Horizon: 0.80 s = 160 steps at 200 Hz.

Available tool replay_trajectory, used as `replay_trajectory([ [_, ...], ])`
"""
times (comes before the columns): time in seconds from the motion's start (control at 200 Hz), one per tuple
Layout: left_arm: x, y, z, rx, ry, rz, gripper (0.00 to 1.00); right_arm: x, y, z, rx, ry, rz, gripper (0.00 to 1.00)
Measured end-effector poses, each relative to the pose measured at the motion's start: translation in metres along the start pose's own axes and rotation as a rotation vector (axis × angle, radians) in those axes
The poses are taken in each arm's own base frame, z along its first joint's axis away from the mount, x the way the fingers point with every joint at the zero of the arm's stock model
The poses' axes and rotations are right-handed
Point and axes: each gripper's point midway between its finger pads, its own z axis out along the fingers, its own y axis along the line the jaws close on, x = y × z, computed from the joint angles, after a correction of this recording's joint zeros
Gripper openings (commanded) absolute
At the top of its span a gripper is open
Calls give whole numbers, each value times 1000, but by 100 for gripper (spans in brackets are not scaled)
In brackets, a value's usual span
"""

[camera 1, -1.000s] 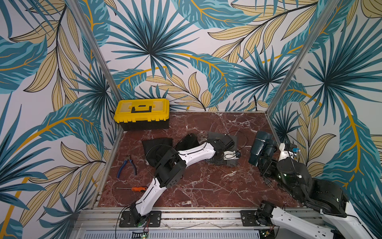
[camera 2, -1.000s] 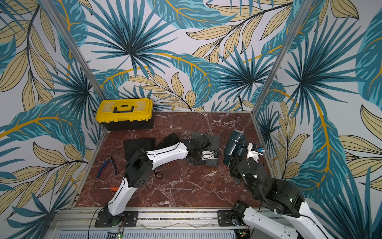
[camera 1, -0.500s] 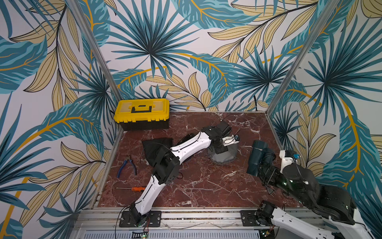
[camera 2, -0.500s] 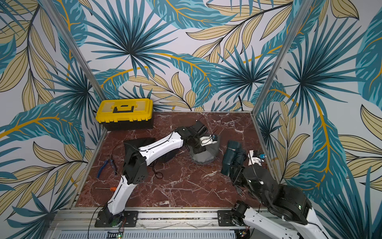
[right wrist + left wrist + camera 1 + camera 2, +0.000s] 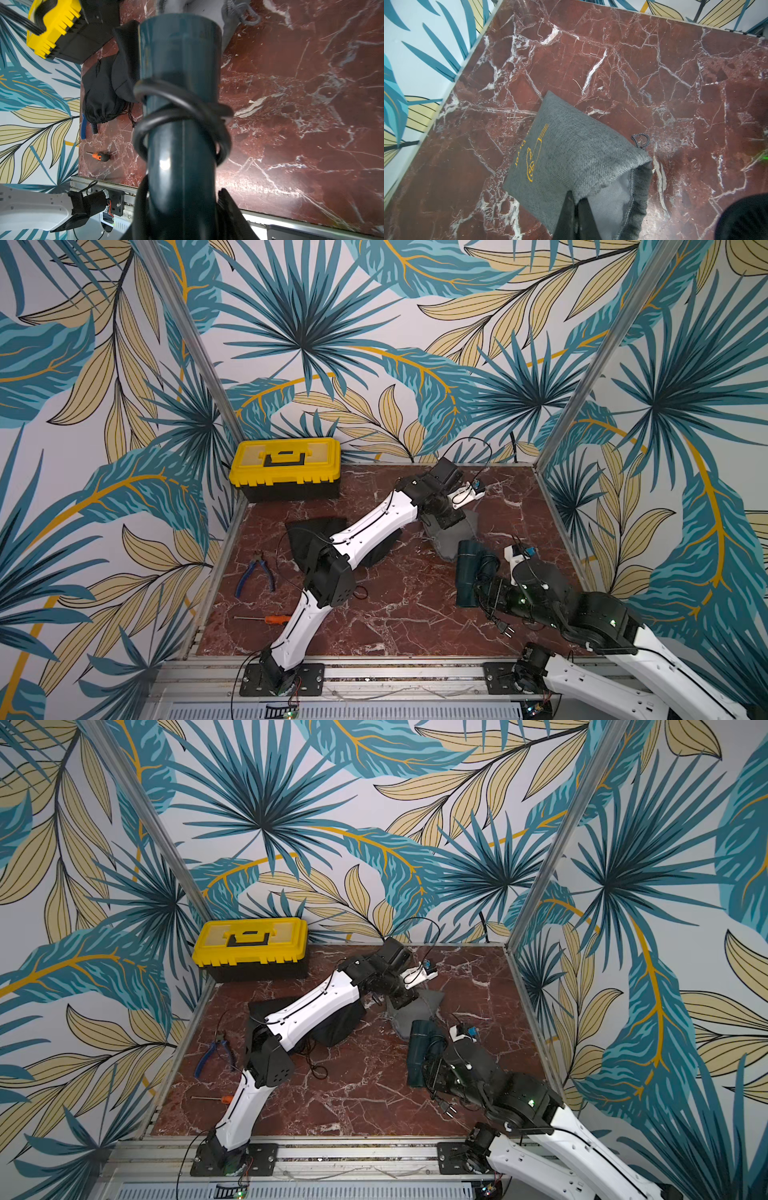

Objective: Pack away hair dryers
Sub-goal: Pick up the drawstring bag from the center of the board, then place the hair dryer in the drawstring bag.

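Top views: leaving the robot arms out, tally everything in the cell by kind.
hair dryer: 1
grey pouch: 1
black pouches: 2
yellow toolbox: 1
pliers: 1
screwdriver: 1
total: 7

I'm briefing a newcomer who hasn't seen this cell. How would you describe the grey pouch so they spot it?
From the yellow toolbox at the back wall, move along that wall to the left gripper. The grey pouch is pinched there by its mouth, near the teal hair dryer; unlike the black pouch under the left arm, it is pale with yellow embroidery.
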Motion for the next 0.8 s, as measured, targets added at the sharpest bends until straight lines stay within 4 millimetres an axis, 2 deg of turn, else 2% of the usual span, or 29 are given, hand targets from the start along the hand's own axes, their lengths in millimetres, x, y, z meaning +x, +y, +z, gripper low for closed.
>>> replay_trajectory([
  [0.17,-1,-9,-1,31,0,-23,0,-1,10,15,-14,4,13,0],
  [0.4,-8,-24,-9,56,-11,-28,0,6,0,44,68,31,13,0],
  [0.601,-19,-37,-24,76,-42,-19,0,0,-9,54,92,5,45,0],
  [0.801,-24,-54,-42,120,-65,-11,0,-5,-7,63,60,17,78,0],
])
